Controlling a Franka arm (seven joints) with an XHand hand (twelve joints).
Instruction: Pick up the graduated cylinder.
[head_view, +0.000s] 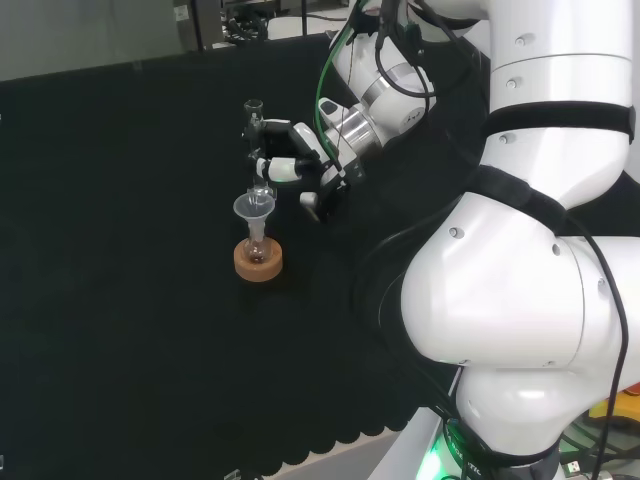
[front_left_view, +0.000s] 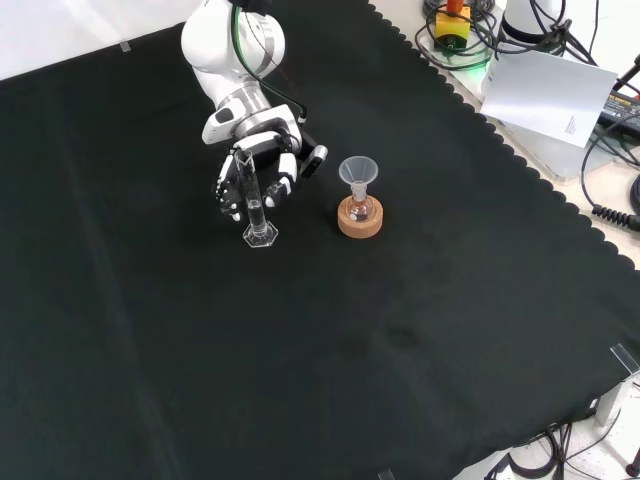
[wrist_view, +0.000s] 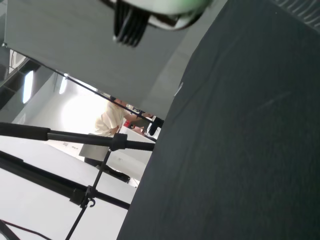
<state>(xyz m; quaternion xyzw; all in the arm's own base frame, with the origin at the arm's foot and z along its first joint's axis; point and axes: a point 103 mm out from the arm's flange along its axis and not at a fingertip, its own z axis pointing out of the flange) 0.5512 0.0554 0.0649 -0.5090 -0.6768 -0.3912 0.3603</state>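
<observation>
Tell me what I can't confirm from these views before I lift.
- Front view: whether the hand grips the graduated cylinder or only sits behind it; the fingers overlap its tube.
- Head view: the cylinder's base, hidden behind the funnel and flask on the cork ring.
- Any liquid in the cylinder: clear glass, too small to tell.

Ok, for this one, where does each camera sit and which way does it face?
Head view: behind and above the base, over the white arm links toward the hand.
Front view: opposite, looking down on the cloth; hand at the graduated cylinder.
Wrist view: at the wrist, across cloth into the room.
Head and front share the cork-ringed flask.
</observation>
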